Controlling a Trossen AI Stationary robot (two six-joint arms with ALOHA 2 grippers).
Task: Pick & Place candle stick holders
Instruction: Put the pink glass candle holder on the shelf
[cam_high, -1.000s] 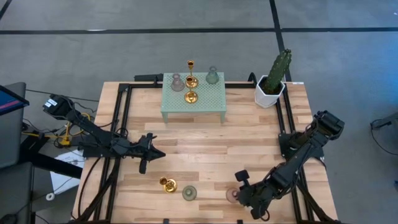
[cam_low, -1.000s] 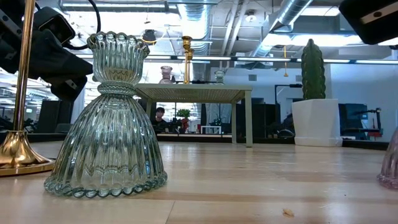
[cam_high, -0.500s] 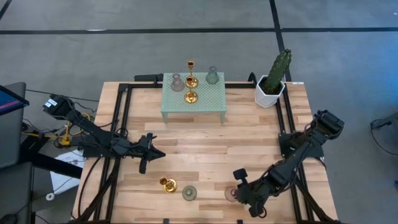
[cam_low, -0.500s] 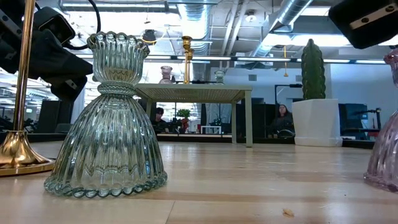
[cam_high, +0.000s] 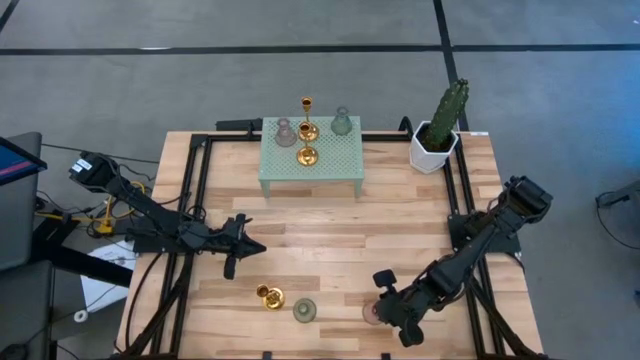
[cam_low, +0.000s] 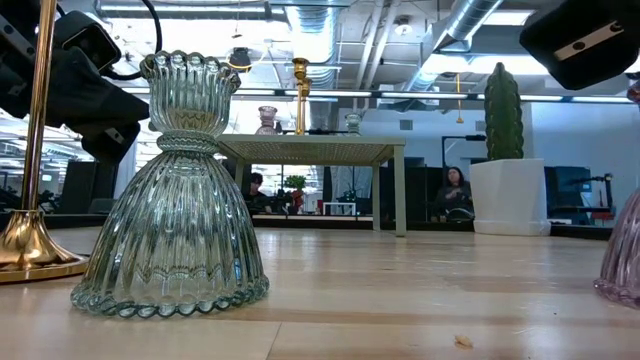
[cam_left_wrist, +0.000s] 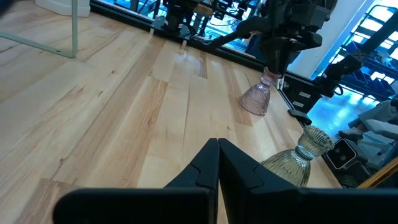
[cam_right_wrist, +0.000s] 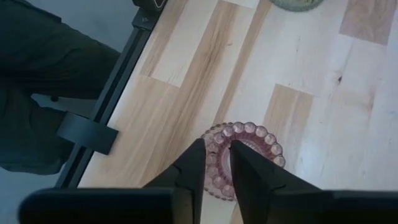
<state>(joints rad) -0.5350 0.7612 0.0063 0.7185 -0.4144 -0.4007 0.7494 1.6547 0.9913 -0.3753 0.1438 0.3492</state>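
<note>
A pink bell-shaped candle stick holder stands on its base near the table's front edge. My right gripper points steeply down over it, its fingers a little apart on either side of the holder's top. To the left stand a green glass holder and a gold one. Several more holders stand on the mint green stand at the back. My left gripper is shut and level over the table's left middle, holding nothing. My right gripper comes at the pink holder's top from above, slanting down, with one finger on each side. Whether the fingers touch the glass, I cannot tell. The holder stands upright with its base on the table.
A cactus in a white pot stands at the back right corner. Black rails run along the table's left and right sides. Bare wood lies between the stand and the front row of holders. People sit in the room beyond the table.
My right gripper has swung a little toward the table's left edge above the pink holder. The holder has shifted slightly along the front of the table with it and still stands on its base.
</note>
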